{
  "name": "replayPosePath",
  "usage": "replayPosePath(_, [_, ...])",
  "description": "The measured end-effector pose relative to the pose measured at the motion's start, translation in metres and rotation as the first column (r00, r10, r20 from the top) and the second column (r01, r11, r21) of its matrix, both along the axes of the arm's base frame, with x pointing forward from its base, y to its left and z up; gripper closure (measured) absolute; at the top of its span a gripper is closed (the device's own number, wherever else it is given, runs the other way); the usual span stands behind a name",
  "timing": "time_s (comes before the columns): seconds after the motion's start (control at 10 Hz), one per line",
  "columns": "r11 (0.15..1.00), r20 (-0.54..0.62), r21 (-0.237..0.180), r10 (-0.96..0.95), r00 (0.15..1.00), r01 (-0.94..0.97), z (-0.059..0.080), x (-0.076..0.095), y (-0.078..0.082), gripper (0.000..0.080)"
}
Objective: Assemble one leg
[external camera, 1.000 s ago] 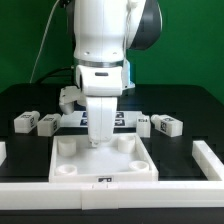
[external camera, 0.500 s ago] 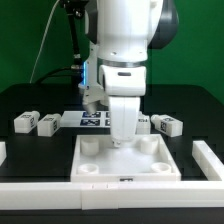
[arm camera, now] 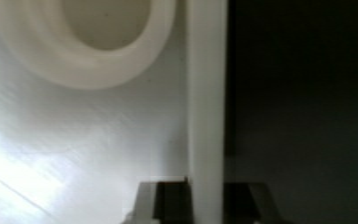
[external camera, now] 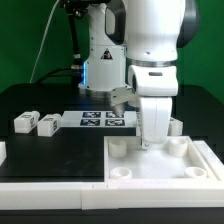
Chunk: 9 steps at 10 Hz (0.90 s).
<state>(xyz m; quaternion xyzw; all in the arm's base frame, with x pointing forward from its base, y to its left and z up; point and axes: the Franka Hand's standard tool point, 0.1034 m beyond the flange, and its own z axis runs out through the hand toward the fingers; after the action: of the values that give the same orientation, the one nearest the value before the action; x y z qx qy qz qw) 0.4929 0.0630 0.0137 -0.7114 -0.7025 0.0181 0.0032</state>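
Note:
Two small white legs with tags point(external camera: 22, 122) point(external camera: 46, 125) lie on the black table at the exterior view's left. Part of another leg point(external camera: 177, 125) shows behind the arm. My gripper point(external camera: 152, 141) points down and is shut on the far rim of the large white square panel point(external camera: 150, 168), which lies flat at the exterior view's right. In the wrist view the gripper point(arm camera: 206, 203) has its dark fingers point(arm camera: 165, 202) on either side of the panel's upright rim point(arm camera: 206, 110), with a round corner socket point(arm camera: 105, 40) beside it.
The marker board point(external camera: 100, 120) lies behind the panel in the middle. A white rail point(external camera: 50, 188) runs along the table's front, and a white rail piece point(external camera: 208, 152) stands at the panel's right side. The arm hides part of the table behind it.
The arm has moved to the exterior view's right and the square panel has slid with it, from the middle to the right side. The two legs at the left have not moved.

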Motion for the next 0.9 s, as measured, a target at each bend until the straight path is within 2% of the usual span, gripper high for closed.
replayPosePath(0.3, [1.000,-0.013,-0.007,-0.028,1.000,0.028,0.0000,-0.0012,0.0020,0.0739])
replayPosePath(0.4, [1.000,-0.014,-0.007,-0.029,0.999,0.029,0.0000,-0.0012,0.0016,0.0647])
replayPosePath(0.5, [1.000,-0.014,-0.007,-0.029,0.999,0.029,0.0000,-0.0012,0.0014,0.0470])
replayPosePath(0.6, [1.000,-0.014,-0.007,-0.030,0.999,0.030,0.0000,-0.0012,0.0012,0.0470])
replayPosePath(0.7, [1.000,-0.014,-0.007,-0.030,0.999,0.030,-0.0001,-0.0011,0.0009,0.0286])
replayPosePath(0.8, [1.000,-0.014,-0.007,-0.031,0.999,0.031,-0.0001,-0.0011,0.0008,0.0193])
replayPosePath(0.9, [1.000,-0.014,-0.007,-0.031,0.999,0.031,-0.0001,-0.0011,0.0007,0.0193])
